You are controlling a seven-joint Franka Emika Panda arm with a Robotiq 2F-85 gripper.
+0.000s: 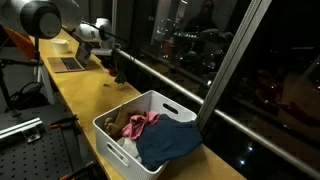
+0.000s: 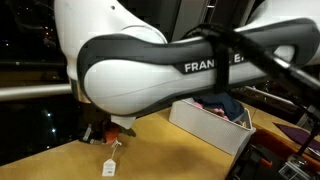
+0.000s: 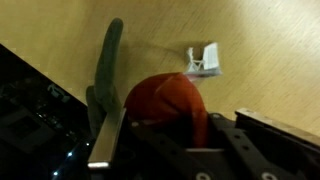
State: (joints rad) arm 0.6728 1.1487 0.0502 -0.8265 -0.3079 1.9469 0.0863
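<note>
One red-orange cloth (image 3: 168, 100), soft and bunched into a rounded lump, pinched between the narrowed jaws of the gripper (image 3: 176, 130), just above the smooth tan wooden counter (image 3: 270, 60). One flat white paper tag (image 3: 205, 60), hanging by a string from the cloth. One limp dark-green strip (image 3: 106, 65), long and narrow, alongside. One white rectangular plastic basket (image 1: 118, 148), well apart along the counter, heaped with crumpled blue fabric (image 1: 168, 142) and pink fabric (image 1: 142, 122).
</note>
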